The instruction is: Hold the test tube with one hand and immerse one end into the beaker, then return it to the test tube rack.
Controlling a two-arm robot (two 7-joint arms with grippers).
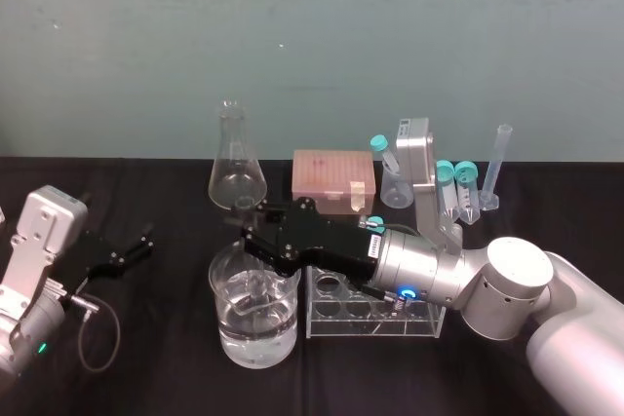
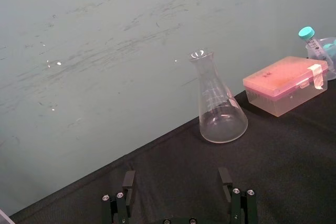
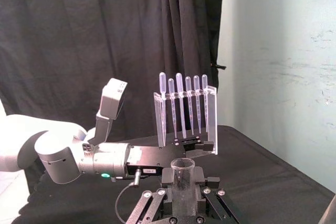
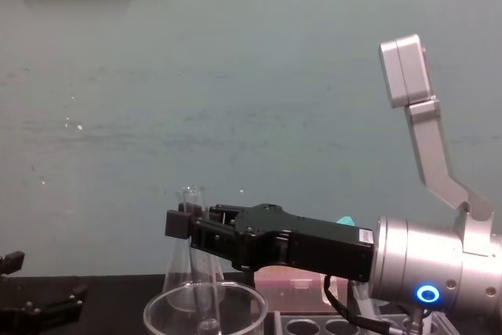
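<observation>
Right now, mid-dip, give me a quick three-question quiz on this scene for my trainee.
1. True or false: the right hand is empty.
2. Where is the lower end of the test tube? A) in the rack B) inside the beaker C) on the table
3. Fill in: the left hand, parked on the robot's left, is ____.
Key: 1 false, it grips the test tube; 2 B; 3 open.
</observation>
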